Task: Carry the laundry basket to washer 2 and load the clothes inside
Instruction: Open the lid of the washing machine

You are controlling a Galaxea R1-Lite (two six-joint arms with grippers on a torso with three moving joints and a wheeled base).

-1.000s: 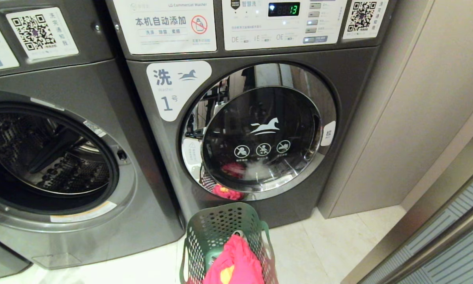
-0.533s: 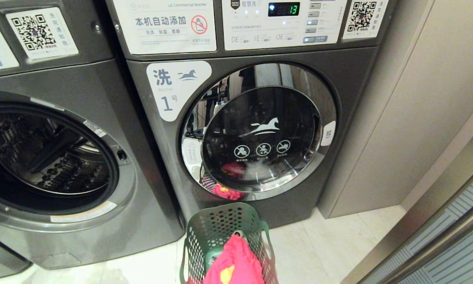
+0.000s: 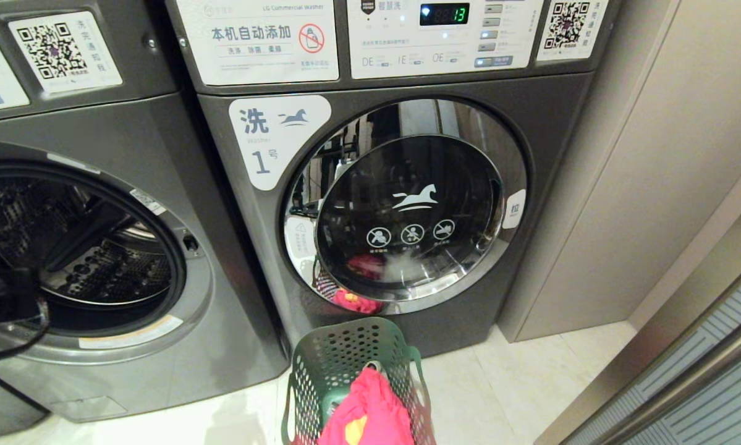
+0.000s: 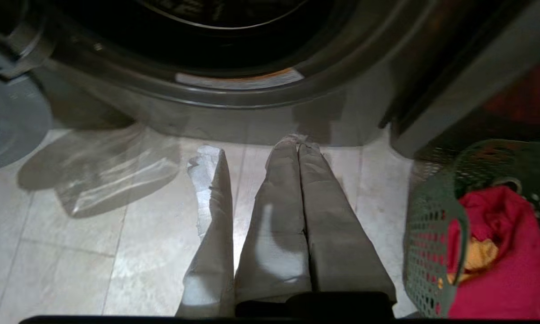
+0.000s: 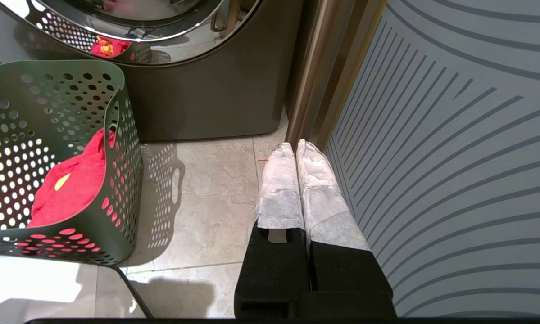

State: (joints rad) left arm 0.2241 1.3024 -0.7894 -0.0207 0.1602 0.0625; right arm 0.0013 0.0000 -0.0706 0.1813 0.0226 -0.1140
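The dark green laundry basket stands on the floor before the washer labelled 1, whose door is shut. The pink-red and yellow clothes lie inside the basket. To the left is an alike grey washer with its door open; no numeral shows on it, so I cannot tell whether it is washer 2. My left gripper is shut and empty, above the floor before that open drum, beside the basket. My right gripper is shut and empty, to the right of the basket.
A dark part of my left arm with cables shows at the left edge of the head view. The open washer's door swings out near the left gripper. A striped glass panel and a metal frame stand right beside the right gripper.
My left arm has swung into the head view at its left edge, in front of the open drum. The basket, clothes and right arm have kept still.
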